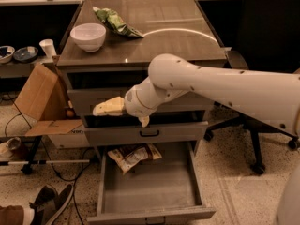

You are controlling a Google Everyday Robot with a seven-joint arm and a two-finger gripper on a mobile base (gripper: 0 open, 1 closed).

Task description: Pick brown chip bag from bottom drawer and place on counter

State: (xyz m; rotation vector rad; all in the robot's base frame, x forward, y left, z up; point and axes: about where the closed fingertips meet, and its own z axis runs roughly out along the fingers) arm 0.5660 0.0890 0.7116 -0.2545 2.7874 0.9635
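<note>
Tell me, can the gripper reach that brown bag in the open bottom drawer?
Probably yes. The bottom drawer is pulled out, and the brown chip bag lies uncovered at its back. The gripper hangs above it, in front of the upper drawers, whose lower front may crowd the approach.

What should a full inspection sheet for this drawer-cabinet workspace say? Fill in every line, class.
Surface: counter, glossy, items at its back left.
Job's things: brown chip bag lies at the back of the open bottom drawer, not grasped.
Clutter: white bowl and green chip bag on the counter.
Grippers: gripper in front of the upper drawers, above the brown chip bag, apart from it.
Cables: dark cable on the floor, left.
Surroundings: cardboard box, office chair, shoes.
</note>
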